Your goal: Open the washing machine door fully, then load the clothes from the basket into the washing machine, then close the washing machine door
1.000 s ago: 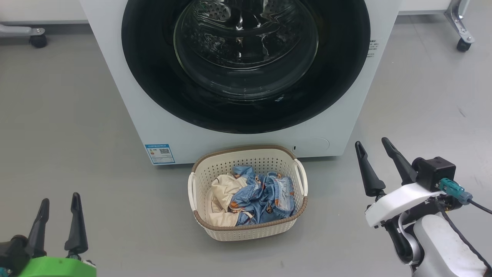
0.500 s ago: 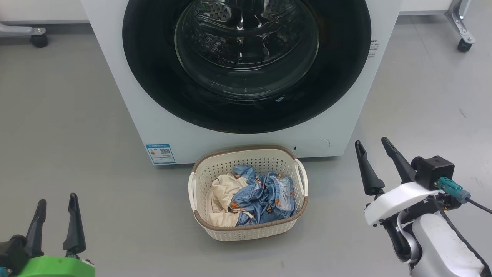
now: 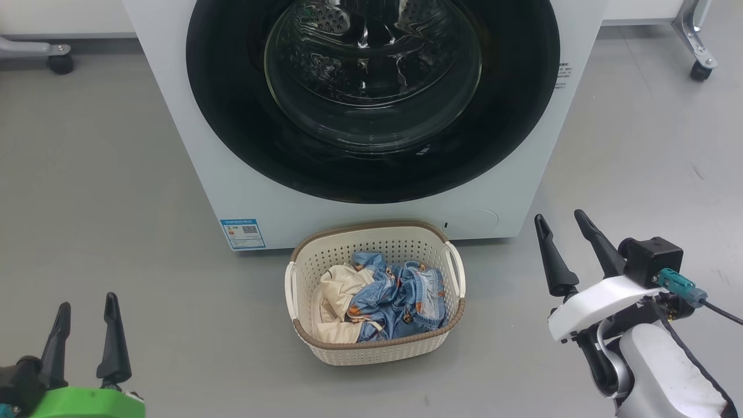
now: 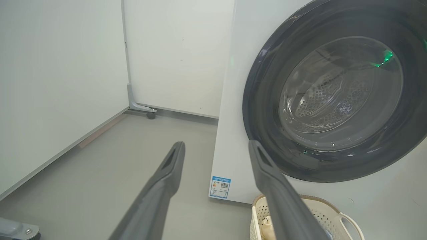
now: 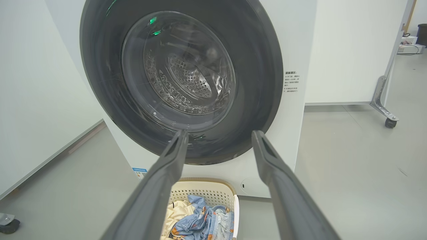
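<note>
Left claw [image 3: 86,302], tapered dark fingers [image 3: 114,339] splayed; perforated cream basket [image 3: 371,351].

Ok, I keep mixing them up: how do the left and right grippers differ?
The left gripper sits on a green mount, the right gripper on a white one. The left gripper's fingers point nearly straight up the head view; the right gripper's lean left, nearer the washing machine. Both are open, empty.

Closed washing machine door [image 5: 260,83] ahead, right gripper [image 5: 220,132] fingers spread and empty, basket [image 5: 203,196] below the door, clothes [image 5: 200,225] heaped inside
</note>
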Robot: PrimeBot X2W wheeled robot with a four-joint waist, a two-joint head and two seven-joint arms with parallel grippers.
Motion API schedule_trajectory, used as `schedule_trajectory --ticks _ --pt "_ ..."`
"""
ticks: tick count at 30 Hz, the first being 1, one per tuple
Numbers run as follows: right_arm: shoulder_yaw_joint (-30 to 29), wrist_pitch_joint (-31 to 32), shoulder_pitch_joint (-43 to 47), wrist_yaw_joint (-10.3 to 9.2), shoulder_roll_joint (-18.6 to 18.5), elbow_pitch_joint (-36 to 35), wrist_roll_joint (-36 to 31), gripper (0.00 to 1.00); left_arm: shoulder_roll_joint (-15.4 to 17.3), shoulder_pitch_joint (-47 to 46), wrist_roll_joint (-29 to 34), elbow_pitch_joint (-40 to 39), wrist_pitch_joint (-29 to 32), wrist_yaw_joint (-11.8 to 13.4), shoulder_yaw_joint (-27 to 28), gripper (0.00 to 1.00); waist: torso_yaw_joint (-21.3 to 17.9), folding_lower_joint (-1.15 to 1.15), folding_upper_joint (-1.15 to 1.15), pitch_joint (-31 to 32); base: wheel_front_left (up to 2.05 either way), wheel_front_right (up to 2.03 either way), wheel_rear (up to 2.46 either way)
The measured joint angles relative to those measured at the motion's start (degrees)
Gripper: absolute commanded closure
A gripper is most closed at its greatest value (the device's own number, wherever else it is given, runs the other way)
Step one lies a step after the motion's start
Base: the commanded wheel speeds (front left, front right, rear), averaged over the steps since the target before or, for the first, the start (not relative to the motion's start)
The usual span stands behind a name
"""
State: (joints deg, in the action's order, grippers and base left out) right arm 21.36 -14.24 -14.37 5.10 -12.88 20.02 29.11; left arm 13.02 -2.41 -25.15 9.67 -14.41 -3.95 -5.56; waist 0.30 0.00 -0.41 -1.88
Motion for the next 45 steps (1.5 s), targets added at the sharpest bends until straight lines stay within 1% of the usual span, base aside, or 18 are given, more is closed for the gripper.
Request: schedule_trajectory --ticks 24,34,37,45 --pt "-1.19 0.0 0.0 0.97 0.87 1.29 -0.91 0.0 -0.31 0.0 0.9 0.94 0.0 -0.52 0.8 0.0 -0.09 0.0 0.0 0.4 0.07 0.07 -0.14" --pt "-1.52 0.0 0.0 1.01 1.37 1.66 -1.07 0.0 -0.58 0.0 0.92 1.51 0.0 -0.92 1.2 0.0 -0.1 0.0 0.0 0.48 0.41 0.41 -0.82" --pt "-1.65 0.0 0.0 1.41 1.53 1.76 -1.41 0.0 -0.66 0.0 0.92 1.58 0.0 -0.93 1.3 0.0 -0.12 0.0 0.0 0.47 0.56 0.56 -1.12" --pt "-1.98 0.0 0.0 1.42 1.82 2.01 -1.42 0.0 -0.86 0.0 0.94 1.76 0.0 -1.01 1.44 0.0 -0.21 0.0 0.0 0.44 0.67 0.67 -1.34"
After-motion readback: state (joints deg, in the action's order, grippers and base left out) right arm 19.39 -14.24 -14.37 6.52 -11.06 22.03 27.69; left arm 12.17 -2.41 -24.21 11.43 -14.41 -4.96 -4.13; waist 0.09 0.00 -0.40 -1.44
